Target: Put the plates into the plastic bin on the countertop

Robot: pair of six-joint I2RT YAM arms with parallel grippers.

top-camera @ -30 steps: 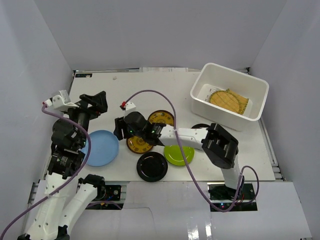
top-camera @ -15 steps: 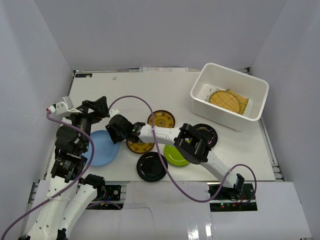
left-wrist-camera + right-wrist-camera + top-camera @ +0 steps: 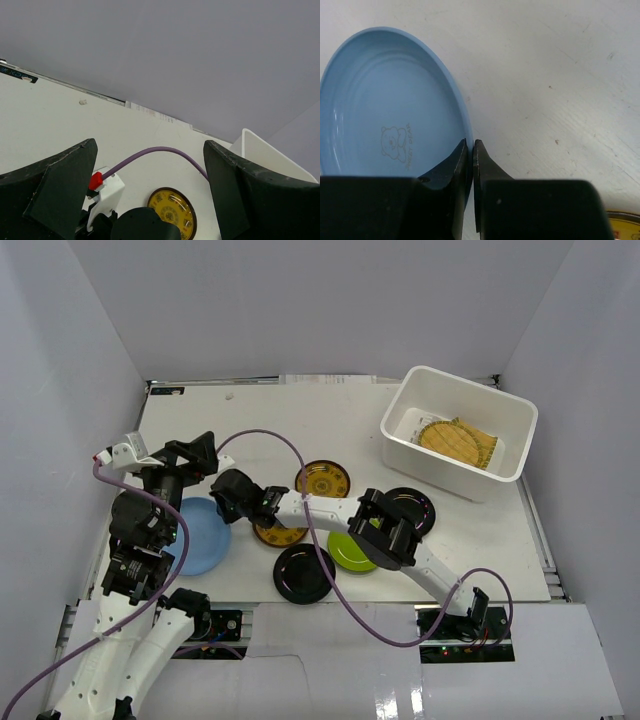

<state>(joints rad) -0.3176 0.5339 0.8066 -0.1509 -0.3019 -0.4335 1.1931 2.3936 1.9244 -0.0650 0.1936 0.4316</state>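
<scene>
My right gripper (image 3: 471, 142) is shut on the right rim of the light blue plate (image 3: 385, 115), which lies flat on the countertop (image 3: 545, 75). From above, that gripper (image 3: 222, 502) sits at the blue plate's (image 3: 198, 540) right edge. My left gripper (image 3: 200, 455) hovers open above it, holding nothing; in its own view the left gripper (image 3: 150, 144) frames a brown-rimmed plate (image 3: 171, 212). Two brown-rimmed plates (image 3: 322, 479) (image 3: 280, 533), a lime green plate (image 3: 350, 552) and two black plates (image 3: 304, 573) (image 3: 412, 508) lie mid-table. The plastic bin (image 3: 400, 408) holds yellow woven plates (image 3: 458, 443).
The right arm stretches leftward low over the middle plates, its purple cable (image 3: 290, 440) arching above the table. The bin stands at the far right corner. White walls close in the table on three sides.
The right gripper reached left from the brown-rimmed plate to the blue plate and closed its jaws on the rim. The left arm has barely shifted.
</scene>
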